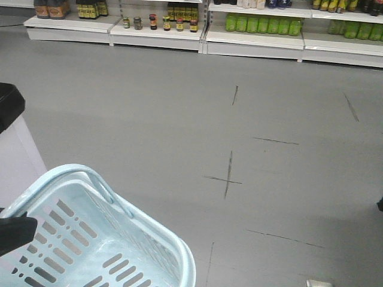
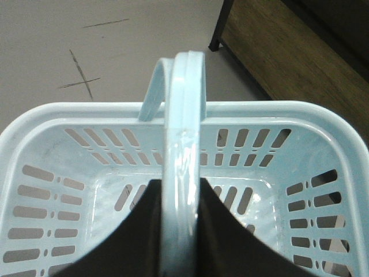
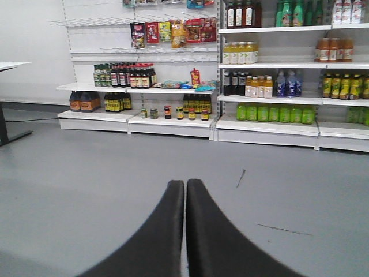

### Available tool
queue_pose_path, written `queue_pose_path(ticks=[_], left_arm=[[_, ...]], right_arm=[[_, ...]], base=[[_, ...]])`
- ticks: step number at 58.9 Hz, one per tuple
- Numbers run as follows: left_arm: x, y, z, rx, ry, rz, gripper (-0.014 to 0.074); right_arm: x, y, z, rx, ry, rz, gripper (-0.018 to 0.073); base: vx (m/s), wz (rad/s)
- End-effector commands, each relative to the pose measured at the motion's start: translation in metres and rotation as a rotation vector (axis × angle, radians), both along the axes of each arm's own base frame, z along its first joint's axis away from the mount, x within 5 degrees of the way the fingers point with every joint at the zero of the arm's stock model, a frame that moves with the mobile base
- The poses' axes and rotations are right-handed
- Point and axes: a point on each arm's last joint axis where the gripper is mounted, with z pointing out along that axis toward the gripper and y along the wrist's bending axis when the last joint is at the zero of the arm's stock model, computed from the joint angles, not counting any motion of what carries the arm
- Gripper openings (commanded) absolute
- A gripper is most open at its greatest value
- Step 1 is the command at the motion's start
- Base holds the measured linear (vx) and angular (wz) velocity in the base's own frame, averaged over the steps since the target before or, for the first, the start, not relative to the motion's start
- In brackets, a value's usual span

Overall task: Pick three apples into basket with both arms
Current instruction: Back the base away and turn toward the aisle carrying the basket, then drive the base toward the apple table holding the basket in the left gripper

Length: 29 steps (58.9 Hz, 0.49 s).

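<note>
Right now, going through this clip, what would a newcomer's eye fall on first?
The pale blue basket, with no fruit visible inside, fills the lower left of the front view. In the left wrist view its handle runs between the jaws of the left gripper, closed on it. The right gripper, jaws shut on nothing, points at stocked store shelves; no apples show anywhere.

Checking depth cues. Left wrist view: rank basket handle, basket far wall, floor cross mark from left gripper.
1. basket handle, centre, in the left gripper
2. basket far wall, behind it
3. floor cross mark, upper left, outside
</note>
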Motion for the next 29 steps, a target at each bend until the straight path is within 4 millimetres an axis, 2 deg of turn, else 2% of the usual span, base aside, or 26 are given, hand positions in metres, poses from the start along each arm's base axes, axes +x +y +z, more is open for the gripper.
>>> queue_pose_path(ticks=[1, 29], left_arm=[[0.0011, -0.0015, 0.0142, -0.089, -0.073, 0.006, -0.0006], [0.0011, -0.0015, 0.0142, -0.089, -0.073, 0.006, -0.0006]], right_arm=[[-0.0008, 0.0004, 0.0041, -0.007, -0.075, 0.003, -0.0005], [-0.0008, 0.0004, 0.0041, -0.007, -0.075, 0.003, -0.0005]], base=[[0.15, 0.32], [0.16, 0.2]])
